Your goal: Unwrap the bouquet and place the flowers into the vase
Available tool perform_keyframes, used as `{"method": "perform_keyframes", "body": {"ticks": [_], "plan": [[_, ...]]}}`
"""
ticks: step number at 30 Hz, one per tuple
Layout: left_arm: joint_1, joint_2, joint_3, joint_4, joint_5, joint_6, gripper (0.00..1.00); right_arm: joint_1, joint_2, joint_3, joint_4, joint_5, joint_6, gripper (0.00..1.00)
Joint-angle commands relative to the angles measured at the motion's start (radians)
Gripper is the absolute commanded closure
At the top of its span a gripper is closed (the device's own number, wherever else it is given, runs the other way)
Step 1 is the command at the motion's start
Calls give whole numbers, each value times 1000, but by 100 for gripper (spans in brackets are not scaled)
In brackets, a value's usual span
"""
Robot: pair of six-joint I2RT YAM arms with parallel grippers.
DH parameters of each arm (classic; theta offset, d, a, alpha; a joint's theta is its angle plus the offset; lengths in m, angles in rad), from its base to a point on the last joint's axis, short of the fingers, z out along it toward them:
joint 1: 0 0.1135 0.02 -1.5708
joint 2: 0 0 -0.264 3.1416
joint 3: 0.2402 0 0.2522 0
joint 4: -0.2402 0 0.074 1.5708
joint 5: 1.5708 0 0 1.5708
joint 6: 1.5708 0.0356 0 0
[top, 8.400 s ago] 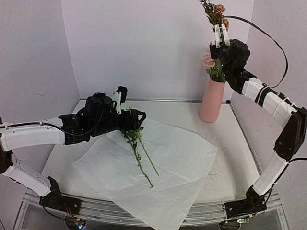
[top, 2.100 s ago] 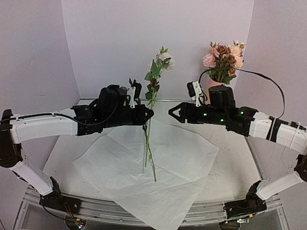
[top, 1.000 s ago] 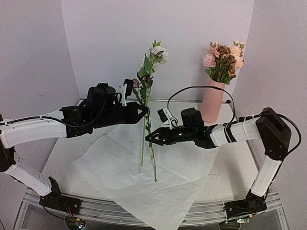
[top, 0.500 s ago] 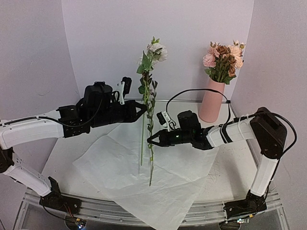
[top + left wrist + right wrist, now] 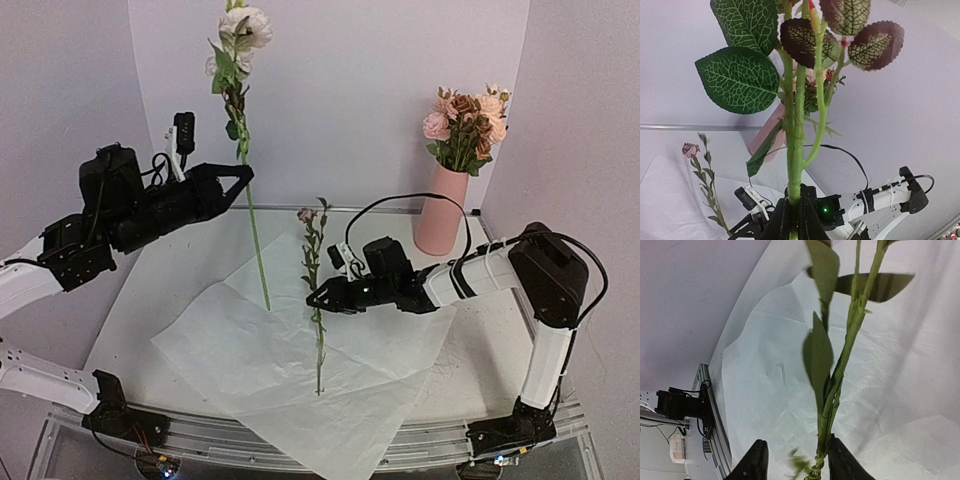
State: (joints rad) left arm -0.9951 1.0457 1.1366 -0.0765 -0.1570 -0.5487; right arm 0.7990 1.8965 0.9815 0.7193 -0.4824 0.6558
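My left gripper (image 5: 240, 176) is shut on the thick green stem of a cream rose (image 5: 245, 24) and holds it upright, high at the left; its lower end hangs just above the white paper (image 5: 215, 345). In the left wrist view the jaws (image 5: 794, 204) pinch that stem (image 5: 792, 150). My right gripper (image 5: 312, 298) is low over the paper beside a thin stem with a small mauve bud (image 5: 307, 214). In the right wrist view its jaws (image 5: 797, 461) stand apart; the thin stem (image 5: 840, 365) rises between them, against one finger (image 5: 842, 460). The pink vase (image 5: 441, 212) holds several roses (image 5: 463, 118).
The unfolded wrapping paper (image 5: 760, 385) covers the middle and front of the table, one corner hanging over the front rail (image 5: 300, 440). The vase stands at the back right corner near the walls. A black cable (image 5: 400, 200) loops over the right arm.
My left arm has swung up and to the left, carrying the cream rose away from the thin stem. The right gripper's jaws have parted around the thin stem, which now sits lower.
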Motion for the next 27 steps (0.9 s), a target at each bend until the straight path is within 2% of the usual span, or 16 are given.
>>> {"method": "perform_keyframes", "body": {"ticks": [1, 5, 12, 19, 27], "plan": [[0, -6, -22, 17, -57, 8, 93, 3, -40, 50, -33, 9, -25, 48], [1, 20, -29, 17, -52, 7, 93, 2, -117, 74, -153, 106, -93, 32], [1, 93, -24, 19, -34, 21, 94, 2, -243, 176, -300, 87, -160, 32], [0, 168, -8, 28, 16, 22, 95, 2, -376, 237, -301, 14, -150, 37], [1, 228, 28, 55, 113, 14, 96, 3, -397, 344, -287, -92, -159, 42]]}}
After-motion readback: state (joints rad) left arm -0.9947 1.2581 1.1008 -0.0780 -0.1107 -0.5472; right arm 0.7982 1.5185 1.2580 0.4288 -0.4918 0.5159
